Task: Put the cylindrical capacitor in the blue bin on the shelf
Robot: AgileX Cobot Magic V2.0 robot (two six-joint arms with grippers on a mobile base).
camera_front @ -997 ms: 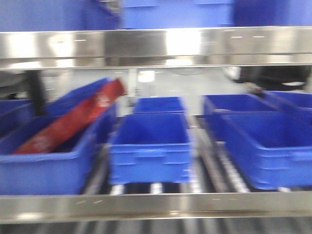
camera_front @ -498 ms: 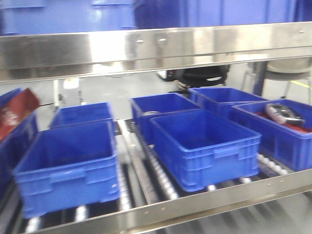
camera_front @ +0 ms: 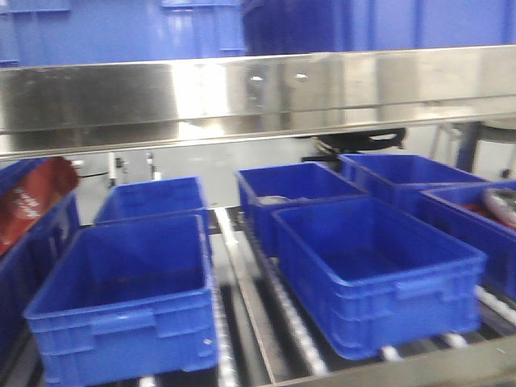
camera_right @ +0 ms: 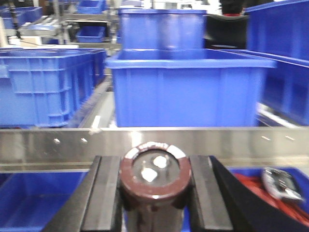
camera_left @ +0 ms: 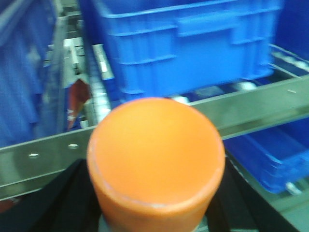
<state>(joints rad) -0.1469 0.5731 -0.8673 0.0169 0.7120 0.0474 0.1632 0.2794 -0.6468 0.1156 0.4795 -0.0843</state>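
In the right wrist view the cylindrical capacitor [camera_right: 155, 176], dark brown with a grey top and two pale terminals, stands upright between the black fingers [camera_right: 108, 193] of my right gripper [camera_right: 155, 195], which is shut on it. It sits just in front of the shelf's steel rail [camera_right: 154, 142], with a blue bin [camera_right: 188, 92] behind the rail. In the left wrist view my left gripper [camera_left: 155, 212] is shut on an orange cylinder [camera_left: 155, 154] that fills the foreground. Neither gripper shows in the front view, where blue bins [camera_front: 375, 270] sit on roller tracks.
A wide steel rail [camera_front: 258, 93] crosses above the bins, with more blue bins on the level above it. A red bag [camera_front: 32, 201] lies in the far-left bin. Another bin [camera_front: 129, 294] stands front left. Red and grey items [camera_right: 275, 186] lie in a bin below the rail.
The front view has swung to the right along the shelf: the red bag has slid to the far left edge, and the bins look larger and sharper.
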